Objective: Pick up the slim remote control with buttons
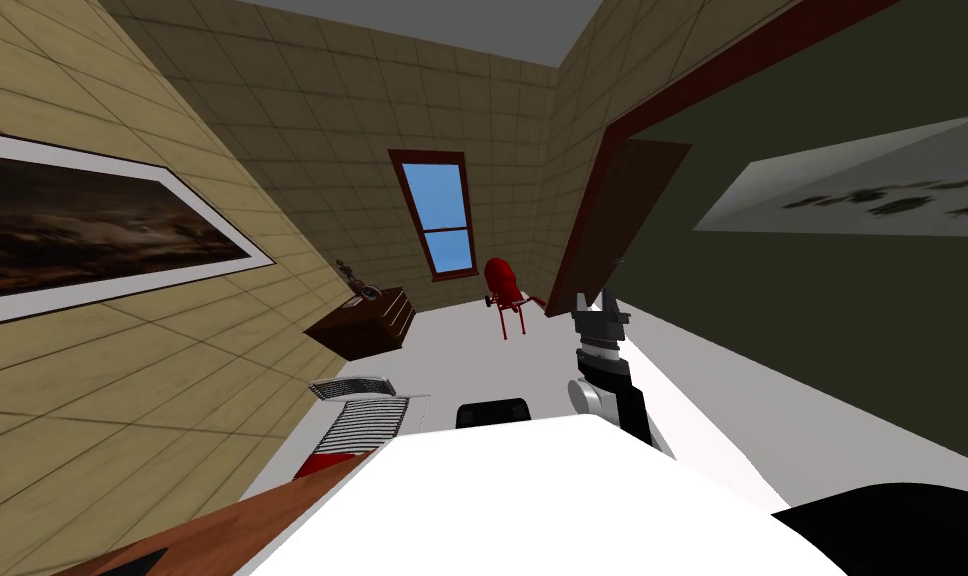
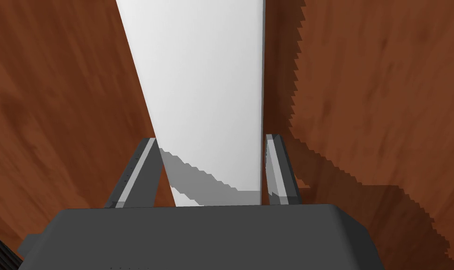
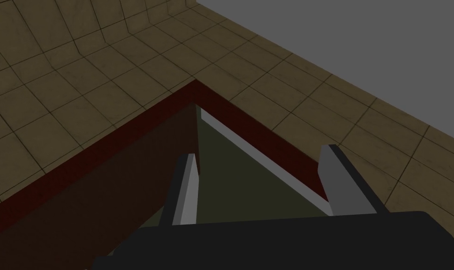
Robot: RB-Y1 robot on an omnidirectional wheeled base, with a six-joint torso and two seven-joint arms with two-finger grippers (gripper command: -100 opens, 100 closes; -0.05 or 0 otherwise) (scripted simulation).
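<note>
In the head view, the right gripper (image 1: 597, 297) is hanging raised in the air to my right, pointing toward the open brown door (image 1: 622, 220), while a reddish-brown table (image 1: 162, 545) is showing at my lower left. In the left wrist view, the left gripper (image 2: 211, 138) is pointing down at that table's wood. The remote (image 2: 207, 84), drawn as a long plain white slab with a thin grey side, is running lengthwise through the gripper, its long edges close against the gripper's two sides. I cannot tell whether the gripper is clamping it or only straddling it. The gripper's shadow is falling across the slab and the wood beside it. In the right wrist view, the right gripper's fingers (image 3: 186, 187) are standing well apart, aiming at the upper corner of the dark red door frame (image 3: 127, 140).
</note>
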